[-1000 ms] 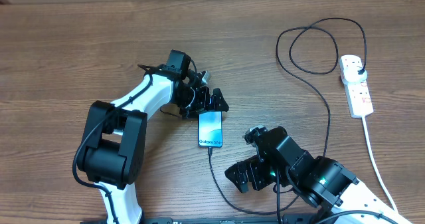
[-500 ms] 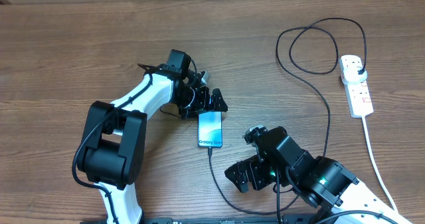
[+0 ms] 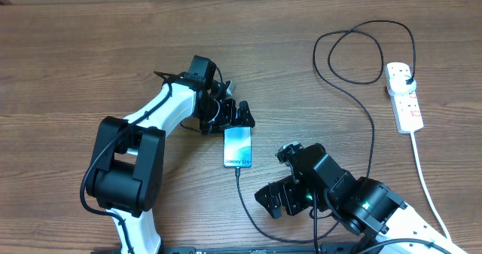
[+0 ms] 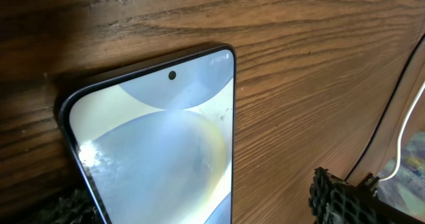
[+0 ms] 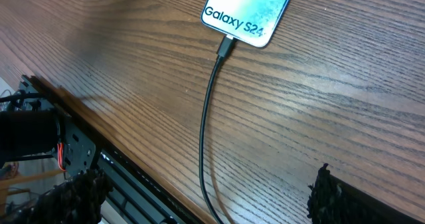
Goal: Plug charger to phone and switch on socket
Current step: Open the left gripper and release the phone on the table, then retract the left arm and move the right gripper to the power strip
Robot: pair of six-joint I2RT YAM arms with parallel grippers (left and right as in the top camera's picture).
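Status, left to right, all referenced to the phone. Left pincer (image 3: pixel 239 123) is parked at the top end of the phone (image 3: pixel 238 147), the end away from the "Galaxy S24" text. Its fingers (image 4: pixel 342 196) are seen spread in the left wrist view, one close to the phone's edge, the other well apart from it; nothing is clamped.

Phone is laid flat on the worktop (image 3: pixel 68 50), screen up and lit. Charger (image 3: pixel 372 145) is judged already plugged in: its connector (image 5: pixel 226 47) is seated at the phone's bottom end in the right wrist view.

Right pincer (image 3: pixel 276 201) is held below and right of the phone, jaws wide apart and empty. The cable is seen running between them, untouched. From the phone's bottom end the cable is routed down, then right and up in a loop to the socket (image 3: pixel 404 102), well to the phone's right. A white plug (image 3: pixel 407 78) is seated in its end outlet.

Step in hand is judged to be the last one: switching on. Switch state cannot be told here.

Next move: right arm is to be lifted clear of the cable and carried far right of the phone. One fingertip is then to be pressed on the switch beside the occupied outlet.
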